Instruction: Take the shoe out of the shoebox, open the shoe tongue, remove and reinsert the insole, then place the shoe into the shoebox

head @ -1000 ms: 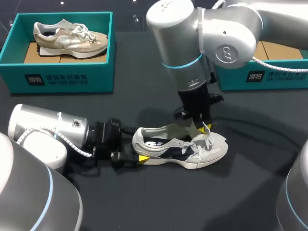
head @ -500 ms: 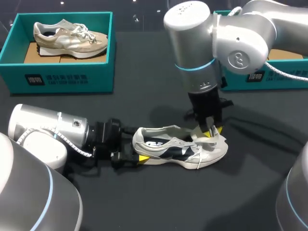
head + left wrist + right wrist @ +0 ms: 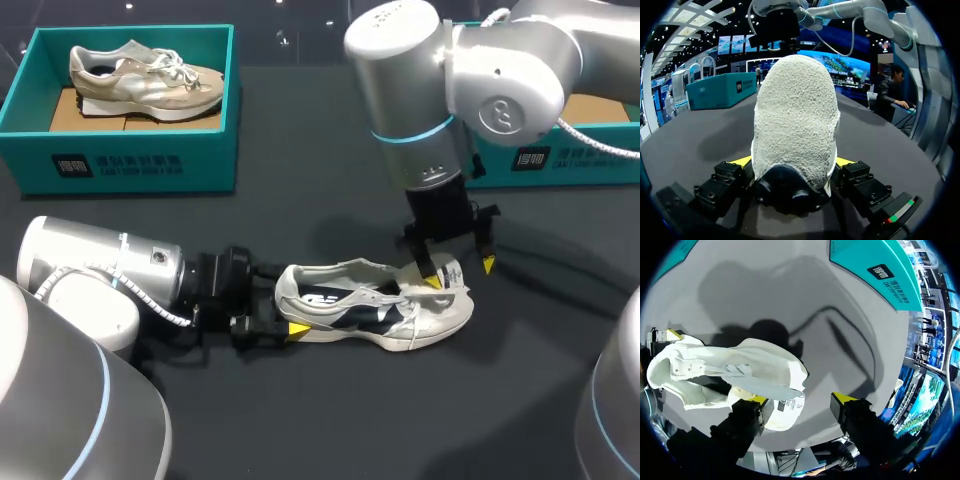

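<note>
The left gripper (image 3: 287, 328) lies low along the table and is clamped on the heel of a white and navy lace-up sneaker (image 3: 375, 312). In the left wrist view its two yellow tips press the fuzzy white heel (image 3: 795, 115) from either side. The right gripper (image 3: 460, 272) hangs from above at the sneaker's front with its fingers spread apart and nothing held. One yellow tip touches or sits just above the forefoot, and the other is over bare table beyond the toe. In the right wrist view, the right gripper (image 3: 801, 400) has the sneaker (image 3: 730, 370) under and beside one finger, with the white tongue (image 3: 790, 404) and its printed label just against that finger. The sneaker stands on its sole on the dark cloth-covered table (image 3: 330, 420), toe pointing towards the robot's right. Well apart at the far left, an open teal cardboard shoebox (image 3: 130, 160) holds a beige and white sneaker (image 3: 140, 75). A second teal shoebox (image 3: 570, 160) sits at the far right, partly hidden by the right arm.
</note>
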